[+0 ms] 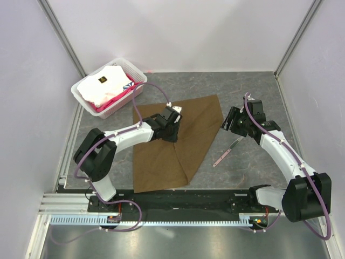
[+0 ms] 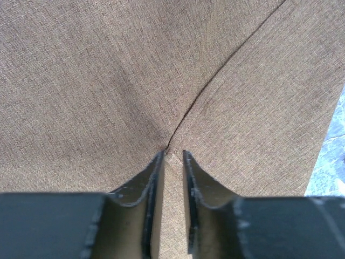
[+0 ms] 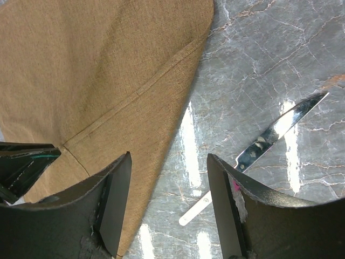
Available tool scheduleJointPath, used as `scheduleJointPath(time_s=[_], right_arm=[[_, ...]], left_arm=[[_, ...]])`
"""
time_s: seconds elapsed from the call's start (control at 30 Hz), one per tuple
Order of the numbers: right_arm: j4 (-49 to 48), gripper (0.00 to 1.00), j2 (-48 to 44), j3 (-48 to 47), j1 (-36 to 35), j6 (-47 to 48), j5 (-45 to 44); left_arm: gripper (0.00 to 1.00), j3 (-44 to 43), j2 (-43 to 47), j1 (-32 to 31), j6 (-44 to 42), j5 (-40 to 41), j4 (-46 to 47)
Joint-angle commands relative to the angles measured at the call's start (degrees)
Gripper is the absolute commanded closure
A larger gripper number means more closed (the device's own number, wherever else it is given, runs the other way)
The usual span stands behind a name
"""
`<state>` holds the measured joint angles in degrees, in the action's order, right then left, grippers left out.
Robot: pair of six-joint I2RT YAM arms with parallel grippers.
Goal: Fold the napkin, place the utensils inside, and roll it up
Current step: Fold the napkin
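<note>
The brown napkin (image 1: 180,145) lies flat in the middle of the table with one layer folded over. It fills the left wrist view (image 2: 108,81). My left gripper (image 1: 172,129) is down on its upper middle. Its fingers are nearly together (image 2: 173,155), holding nothing, and a crease ends at the tips. The utensil, a silvery knife with a pale handle (image 1: 226,152), lies on the bare table right of the napkin. My right gripper (image 1: 229,123) is open and empty above the table, between the napkin's right edge (image 3: 81,70) and the knife (image 3: 269,137).
A white basket (image 1: 123,61) holding white and pink folded cloths (image 1: 102,86) stands at the back left. White walls and metal posts close in the grey marble table (image 1: 259,91). The arm bases sit on a rail at the near edge.
</note>
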<state>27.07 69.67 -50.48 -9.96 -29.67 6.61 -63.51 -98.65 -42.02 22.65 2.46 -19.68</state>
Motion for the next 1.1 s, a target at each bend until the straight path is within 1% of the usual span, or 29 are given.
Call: scheduleJointPath(time_s=[0.0, 0.13, 0.4, 1.07], right_arm=[[0.1, 0.33, -1.6, 0.3, 0.2, 0.6, 0.0], [0.2, 0.33, -1.9, 0.3, 0.2, 0.5, 0.1], [0.7, 0.33, -2.3, 0.2, 0.2, 0.7, 0.0], [1.4, 0.32, -3.2, 0.3, 0.3, 0.8, 0.0]], left_arm=[[0.71, 0.6, 2.0, -0.3, 1.5, -0.3, 0.5], [0.72, 0.4, 1.2, -0.3, 1.8, -0.5, 0.8], [0.72, 0.1, -1.4, -0.3, 2.0, -0.7, 1.2], [0.68, 0.5, -5.1, -0.3, 2.9, 1.0, 2.1]])
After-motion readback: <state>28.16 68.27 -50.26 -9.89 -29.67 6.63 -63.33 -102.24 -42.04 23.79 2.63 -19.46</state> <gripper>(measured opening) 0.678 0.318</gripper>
